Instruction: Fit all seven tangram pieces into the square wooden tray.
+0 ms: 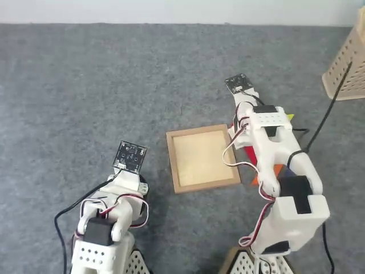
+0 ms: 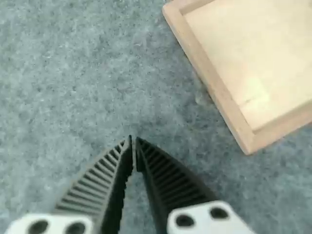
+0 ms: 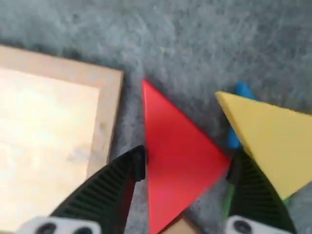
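1. Pieces lie to the right of the tray (image 1: pixel 171 162) when you look from high up, mostly tucked under your right arm (image 1: pixel 274 148). A red triangle (image 1: pixel 249 153) is just beside the tray's right rim, a yellow piece (image 1: pixel 290 117) is farther out, and an orange piece (image 1: pixel 278 169) is nearer the arm's base. The tray sits flat in the middle of the grey desk (image 1: pixel 85 85), between your two arms. Your left arm (image 1: pixel 114 217) is folded close to its base, with its wrist near the tray's lower left corner. A perforated beige bin (image 1: pixel 349 60) stands at the desk's far right edge.
2. From your left wrist, the left gripper (image 2: pixel 132 142) hangs over the grey desk. Its fingers (image 2: pixel 97 185) are pressed together, with a hairline between the tips. One corner of the tray lies near them but apart.
3. From your right wrist, the right gripper (image 3: pixel 187 161) has its fingers (image 3: pixel 112 185) spread wide, one on either side of the red triangle. The triangle lies flat on the desk between them, just beside the tray's rim and not touching it. You cannot tell whether either tip touches the triangle. The yellow piece lies beyond the finger away from the tray, resting over a blue piece (image 3: pixel 240 114). A green edge (image 3: pixel 226 204) shows under it by that finger.
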{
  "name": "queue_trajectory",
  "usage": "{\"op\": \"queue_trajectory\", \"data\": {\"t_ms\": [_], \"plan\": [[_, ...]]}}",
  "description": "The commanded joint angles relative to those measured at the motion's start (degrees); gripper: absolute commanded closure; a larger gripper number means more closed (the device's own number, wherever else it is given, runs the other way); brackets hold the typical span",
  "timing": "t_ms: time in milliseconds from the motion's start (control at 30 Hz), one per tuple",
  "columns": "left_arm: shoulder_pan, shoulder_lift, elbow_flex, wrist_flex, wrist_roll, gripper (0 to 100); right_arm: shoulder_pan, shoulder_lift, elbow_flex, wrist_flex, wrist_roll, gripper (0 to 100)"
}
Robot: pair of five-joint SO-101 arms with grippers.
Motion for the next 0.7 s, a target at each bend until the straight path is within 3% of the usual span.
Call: {"op": "queue_trajectory", "data": {"t_ms": [0, 667], "plan": [[-0.4, -1.1, -1.0, 0.4, 0.5, 99, -0.5, -0.7, -0.4, -0.8, 1.9, 67.5], [-0.4, -1.1, -1.0, 0.4, 0.5, 99, -0.5, 4.4, -3.6, 3.6, 1.8, 73.4]]}}
